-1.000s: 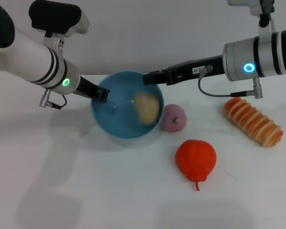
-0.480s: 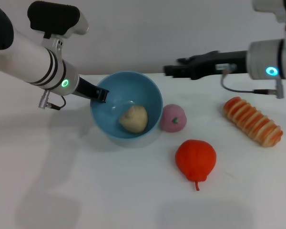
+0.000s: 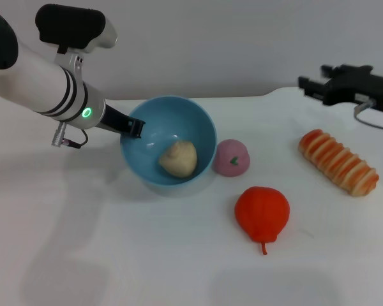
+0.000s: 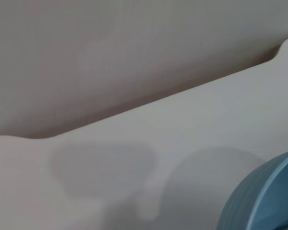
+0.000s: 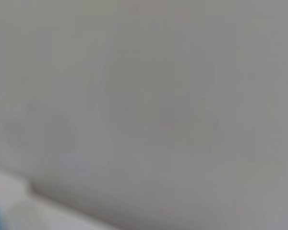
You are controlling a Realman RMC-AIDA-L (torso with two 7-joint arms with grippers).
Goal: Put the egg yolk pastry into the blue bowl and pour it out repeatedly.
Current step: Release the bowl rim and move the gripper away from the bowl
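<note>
Now egg yolk pastry (image 3: 179, 159) inside blue bowl (image 3: 198, 124)

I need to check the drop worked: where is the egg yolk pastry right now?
In the head view, the egg yolk pastry lies inside the blue bowl, near the bowl's right wall, with the pink ball just outside.

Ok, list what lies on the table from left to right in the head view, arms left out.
blue bowl with the pastry inside it → pink ball → red fruit → striped bread roll.
</note>
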